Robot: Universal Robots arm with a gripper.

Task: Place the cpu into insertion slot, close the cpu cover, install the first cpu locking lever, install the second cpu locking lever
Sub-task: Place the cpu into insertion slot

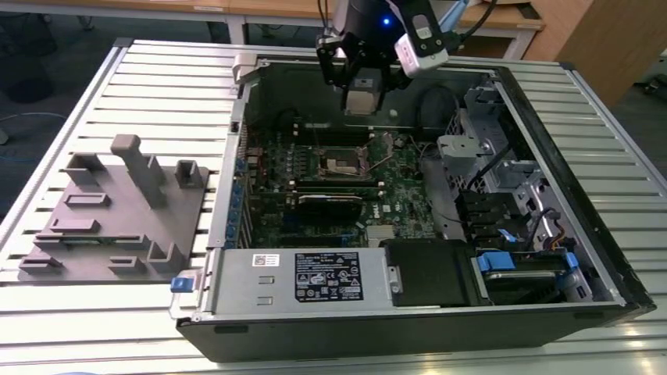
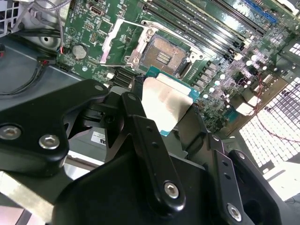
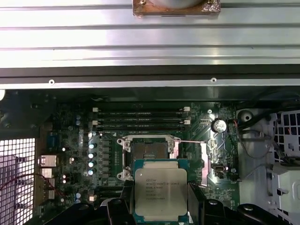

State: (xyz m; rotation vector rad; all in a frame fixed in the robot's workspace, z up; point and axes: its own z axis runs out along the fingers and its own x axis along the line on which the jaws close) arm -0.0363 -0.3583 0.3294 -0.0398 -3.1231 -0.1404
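CPU (image 3: 160, 190) sits clamped by its edges in the pincer (image 3: 160, 202), up near the insertion slot (image 3: 149, 152), so the arm should hold it level, squared up, then lower straight, no sliding.

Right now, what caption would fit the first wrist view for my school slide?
The gripper holds the cpu by its edges, not yet set into the empty insertion slot.

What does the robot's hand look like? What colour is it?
The hand is built from chunky black metal bars joined by shiny silver bolts. In the exterior view a small blue light glows above it, a white box sits beside it, and dark cables trail away.
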